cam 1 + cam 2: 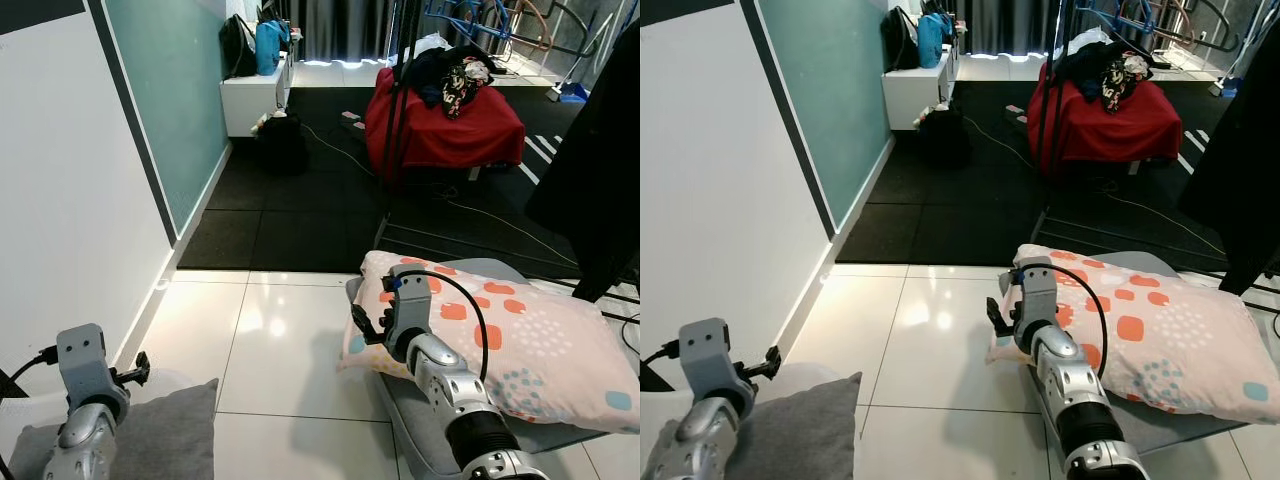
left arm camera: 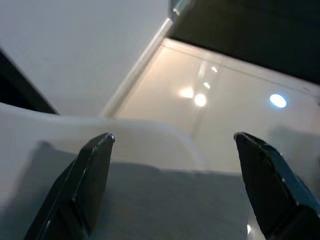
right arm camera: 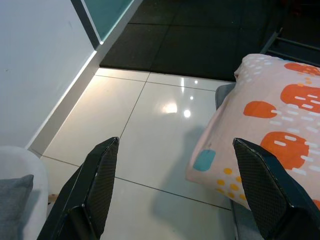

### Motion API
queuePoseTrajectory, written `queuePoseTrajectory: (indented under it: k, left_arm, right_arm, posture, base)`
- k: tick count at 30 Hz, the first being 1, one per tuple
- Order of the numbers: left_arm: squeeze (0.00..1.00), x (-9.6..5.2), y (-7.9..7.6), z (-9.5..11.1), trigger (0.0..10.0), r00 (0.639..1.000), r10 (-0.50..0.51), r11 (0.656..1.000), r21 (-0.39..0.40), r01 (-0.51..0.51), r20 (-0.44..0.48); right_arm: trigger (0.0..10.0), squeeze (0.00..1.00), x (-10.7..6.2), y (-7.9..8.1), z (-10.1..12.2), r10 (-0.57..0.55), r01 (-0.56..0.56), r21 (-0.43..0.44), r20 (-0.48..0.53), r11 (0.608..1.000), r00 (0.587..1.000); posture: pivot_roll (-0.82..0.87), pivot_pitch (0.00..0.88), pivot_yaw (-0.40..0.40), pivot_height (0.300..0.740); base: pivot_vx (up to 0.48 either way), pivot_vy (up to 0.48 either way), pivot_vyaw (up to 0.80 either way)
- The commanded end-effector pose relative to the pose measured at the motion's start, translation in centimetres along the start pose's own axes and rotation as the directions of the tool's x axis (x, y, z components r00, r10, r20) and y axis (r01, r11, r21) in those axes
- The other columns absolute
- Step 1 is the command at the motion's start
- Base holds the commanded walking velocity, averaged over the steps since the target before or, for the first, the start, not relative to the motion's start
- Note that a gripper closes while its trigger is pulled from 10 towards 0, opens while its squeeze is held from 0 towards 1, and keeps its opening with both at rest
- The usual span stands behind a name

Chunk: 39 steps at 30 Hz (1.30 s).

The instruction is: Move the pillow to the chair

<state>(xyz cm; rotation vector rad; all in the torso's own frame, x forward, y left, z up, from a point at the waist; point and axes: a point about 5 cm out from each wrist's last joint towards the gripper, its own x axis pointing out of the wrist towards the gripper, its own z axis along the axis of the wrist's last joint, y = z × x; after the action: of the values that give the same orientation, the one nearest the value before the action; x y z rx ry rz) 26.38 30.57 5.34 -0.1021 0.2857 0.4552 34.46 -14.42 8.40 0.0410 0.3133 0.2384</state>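
Right gripper (image 3: 175,192) fingers spread wide beside pillow (image 1: 520,335); should bite its near corner deep. Left gripper (image 2: 172,185) fingers spread too.

Pillow (image 1: 520,340) lies on a grey chair (image 1: 440,420) at the right, on the tiled floor (image 1: 270,350). Right hand (image 3: 175,195) hangs just left of the pillow's near corner. Left hand (image 2: 170,190) is over the chair (image 1: 805,375) at near left, a cushion (image 1: 160,440) on its seat. Wall (image 1: 70,200) runs along the left; a draped seat (image 1: 445,120) stands far behind.
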Motion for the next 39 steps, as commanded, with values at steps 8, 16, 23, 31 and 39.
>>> queuePoseTrajectory:
  k: [8, 16, 23, 31, 39]
  left_arm:
    - [0.00, 0.3, 1.6, 1.0, 10.0, 0.999, 0.035, 0.999, 0.001, -0.035, 0.020]
    - [0.00, -0.1, -1.1, -0.6, 10.0, 0.999, -0.029, 1.000, -0.010, 0.029, -0.014]
    - [0.00, -0.2, -2.4, -1.1, 10.0, 0.998, -0.065, 0.998, -0.018, 0.064, -0.023]
    - [0.00, -0.4, -2.9, -1.3, 10.0, 0.996, -0.081, 0.996, -0.024, 0.080, -0.030]
    - [0.00, -0.4, -3.0, -1.3, 10.0, 0.996, -0.082, 0.996, -0.024, 0.082, -0.027]
  right_arm:
    - [10.0, 0.00, 0.1, 0.3, 0.0, 0.005, -0.005, 0.022, 0.001, 1.000, 1.000]
    - [10.0, 0.00, 0.0, 0.3, 0.1, 0.003, -0.003, 0.025, 0.003, 1.000, 1.000]
    - [10.0, 0.00, 0.0, 0.2, 0.1, 0.001, -0.001, 0.024, 0.003, 1.000, 1.000]
    - [10.0, 0.00, 0.0, 0.1, 0.1, 0.002, -0.002, 0.023, 0.000, 1.000, 1.000]
    - [10.0, 0.00, 0.0, 0.1, 0.0, 0.003, -0.003, 0.021, -0.001, 1.000, 1.000]
  posture:
    - [-0.10, 0.043, 0.007, 0.740]
    - [-0.11, 0.054, 0.012, 0.740]
    - [-0.11, 0.059, 0.012, 0.740]
    - [-0.11, 0.060, 0.010, 0.740]
    - [-0.11, 0.056, 0.007, 0.740]
  base:
    - [0.000, 0.000, 0.00]
    - [0.000, 0.000, 0.00]
    - [0.000, 0.000, 0.00]
    - [0.000, 0.000, 0.00]
    - [0.000, 0.000, 0.00]
